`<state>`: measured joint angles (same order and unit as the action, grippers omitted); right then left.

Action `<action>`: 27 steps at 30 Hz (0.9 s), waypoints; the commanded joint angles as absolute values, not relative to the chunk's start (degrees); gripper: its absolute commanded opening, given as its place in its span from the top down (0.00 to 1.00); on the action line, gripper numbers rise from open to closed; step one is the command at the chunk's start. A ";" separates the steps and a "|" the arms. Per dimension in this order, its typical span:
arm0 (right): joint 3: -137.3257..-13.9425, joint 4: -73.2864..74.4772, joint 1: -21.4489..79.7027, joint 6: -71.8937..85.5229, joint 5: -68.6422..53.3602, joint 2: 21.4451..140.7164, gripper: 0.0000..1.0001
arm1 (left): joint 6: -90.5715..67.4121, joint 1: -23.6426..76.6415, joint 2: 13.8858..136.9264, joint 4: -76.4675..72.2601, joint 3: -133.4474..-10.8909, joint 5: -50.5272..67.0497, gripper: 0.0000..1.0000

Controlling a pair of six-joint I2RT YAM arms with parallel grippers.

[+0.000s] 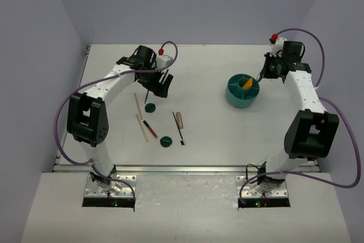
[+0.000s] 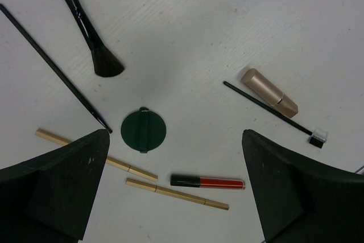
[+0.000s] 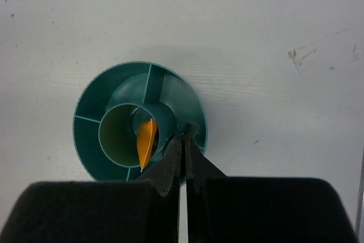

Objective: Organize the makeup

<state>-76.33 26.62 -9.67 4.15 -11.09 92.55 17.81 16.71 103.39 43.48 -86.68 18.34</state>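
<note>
My left gripper [image 1: 160,85] [image 2: 175,138] is open and empty, hovering above the makeup on the white table. In the left wrist view I see two black brushes [image 2: 85,27], a dark green disc [image 2: 143,131], two wooden sticks [image 2: 176,193], a red-black pencil [image 2: 207,182], a beige tube [image 2: 268,91] and a thin brush with a pale head [image 2: 273,108]. A second green disc [image 1: 166,140] lies nearer the front. The orange wedge [image 3: 146,140] [image 1: 247,83] sits in the middle cup of the teal container [image 3: 91,115]. My right gripper [image 3: 185,135] [image 1: 263,75] is shut over the container's rim, seemingly on a thin black brush.
The teal round divided container [image 1: 234,96] stands at the right middle of the table. The makeup lies in a loose group at the left middle. The table's back edge meets lilac walls.
</note>
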 commanded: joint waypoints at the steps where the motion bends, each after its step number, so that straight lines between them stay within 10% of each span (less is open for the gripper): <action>1: -76.28 17.89 -9.83 0.37 -13.71 93.78 1.00 | 19.37 16.08 102.14 42.13 -85.92 16.09 0.00; 27: -68.73 10.41 -9.81 -9.48 -20.93 98.64 0.97 | 21.36 16.08 102.68 42.92 -84.58 14.10 0.00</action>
